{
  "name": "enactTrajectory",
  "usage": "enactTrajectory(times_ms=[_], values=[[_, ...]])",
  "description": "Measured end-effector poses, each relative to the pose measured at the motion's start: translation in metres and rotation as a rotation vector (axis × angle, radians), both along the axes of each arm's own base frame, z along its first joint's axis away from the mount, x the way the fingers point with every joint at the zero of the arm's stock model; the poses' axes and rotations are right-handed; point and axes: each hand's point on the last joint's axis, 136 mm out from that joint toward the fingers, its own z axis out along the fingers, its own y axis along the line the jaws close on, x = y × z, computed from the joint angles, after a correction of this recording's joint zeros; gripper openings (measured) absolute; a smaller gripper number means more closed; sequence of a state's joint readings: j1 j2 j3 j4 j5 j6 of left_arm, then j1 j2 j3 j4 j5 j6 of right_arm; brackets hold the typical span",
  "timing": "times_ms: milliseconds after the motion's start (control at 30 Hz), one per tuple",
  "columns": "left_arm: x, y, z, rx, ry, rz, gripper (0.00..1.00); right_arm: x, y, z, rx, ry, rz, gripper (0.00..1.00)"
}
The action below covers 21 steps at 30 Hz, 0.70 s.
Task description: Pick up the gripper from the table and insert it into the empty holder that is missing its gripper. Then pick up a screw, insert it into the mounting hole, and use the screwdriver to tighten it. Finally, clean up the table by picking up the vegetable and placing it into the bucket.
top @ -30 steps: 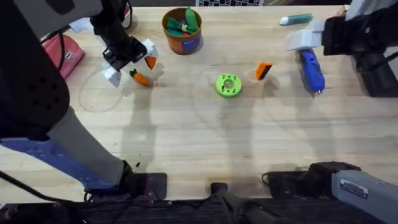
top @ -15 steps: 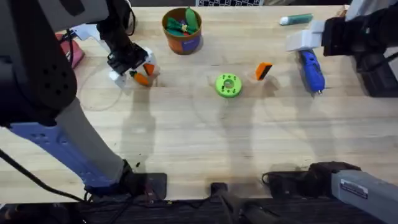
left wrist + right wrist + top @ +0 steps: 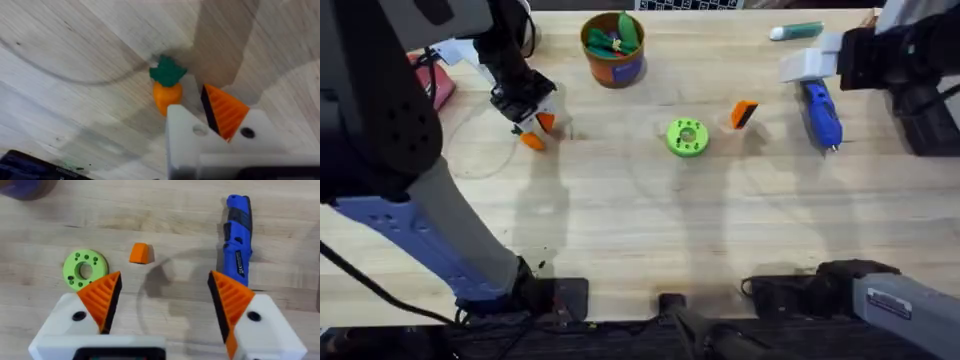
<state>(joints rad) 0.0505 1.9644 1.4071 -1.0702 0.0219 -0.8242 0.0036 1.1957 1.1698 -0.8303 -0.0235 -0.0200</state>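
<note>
L end effector (image 3: 200, 117): down over the vegetable (image 3: 166, 90) on counter (image 3: 620, 230), jaws nearly closed beside it, not pinched.
R end effector (image 3: 165, 297): spread, idle.
Tip: pinch carrot body, lift straight, carry to bucket (image 3: 613, 48).

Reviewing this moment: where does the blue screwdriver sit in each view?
Overhead: the screwdriver lies on the right part of the table, tip toward the bases.
Right wrist: the screwdriver lies on the wood beyond the fingers.
Left wrist: not in it.
Shared landmark: the green disc, with the orange wedge between it and the screwdriver.
</note>
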Motion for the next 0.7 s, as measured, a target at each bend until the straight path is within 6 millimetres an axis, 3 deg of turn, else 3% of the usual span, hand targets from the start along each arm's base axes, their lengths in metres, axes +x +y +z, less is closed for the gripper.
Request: enactTrajectory(times_ms=[367,500,700], values=[[0.002,0.001,0.007,0.003,-0.022,-0.001,0.004,0.0,0.0,0.0,0.0,0.0,0.0,0.994],[0.006,0.002,0.039,0.014,-0.107,-0.018,0.004,0.0,0.0,0.0,0.0,0.0,0.0,0.993],[0.004,0.002,0.105,0.035,-0.279,-0.099,0.004,0.0,0.0,0.0,0.0,0.0,0.0,0.994]])
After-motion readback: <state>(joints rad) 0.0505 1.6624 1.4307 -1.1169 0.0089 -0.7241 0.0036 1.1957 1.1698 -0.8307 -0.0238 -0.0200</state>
